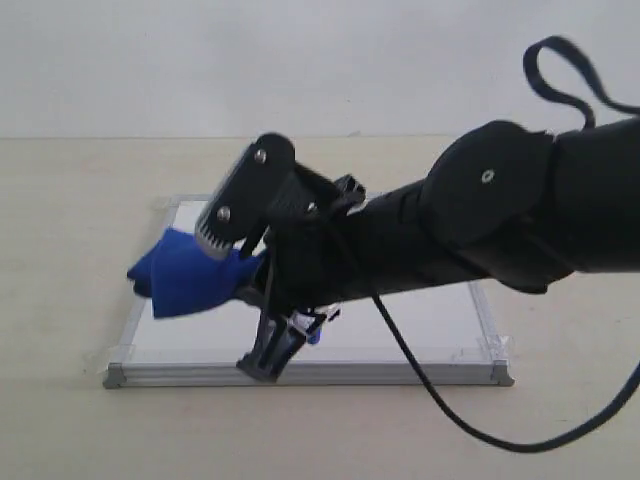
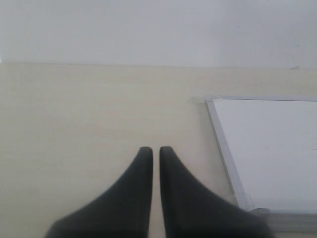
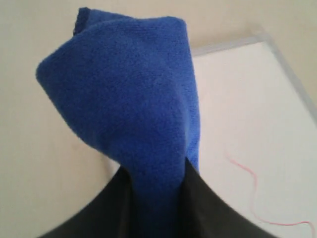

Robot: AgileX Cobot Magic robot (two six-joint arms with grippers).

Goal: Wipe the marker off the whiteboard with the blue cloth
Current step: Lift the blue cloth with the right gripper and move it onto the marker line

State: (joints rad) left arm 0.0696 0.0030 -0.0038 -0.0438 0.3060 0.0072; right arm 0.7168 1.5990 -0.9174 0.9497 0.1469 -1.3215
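The whiteboard (image 1: 430,322) lies flat on the table, silver-framed with taped corners. My right gripper (image 1: 240,265) reaches across it from the right and is shut on the blue cloth (image 1: 185,275), which bunches over the board's left edge. In the right wrist view the blue cloth (image 3: 129,89) rises from between my right gripper's (image 3: 156,171) fingers. Beside it on the whiteboard (image 3: 247,99) runs the marker (image 3: 250,181), a thin, faint reddish wavy line. My left gripper (image 2: 156,148) is shut and holds nothing, above bare table next to a whiteboard (image 2: 267,144) corner. It does not show in the exterior view.
A black cable (image 1: 450,410) sags from the right arm over the board's front edge and the beige table (image 1: 60,250). A white wall (image 1: 200,60) stands behind the table.
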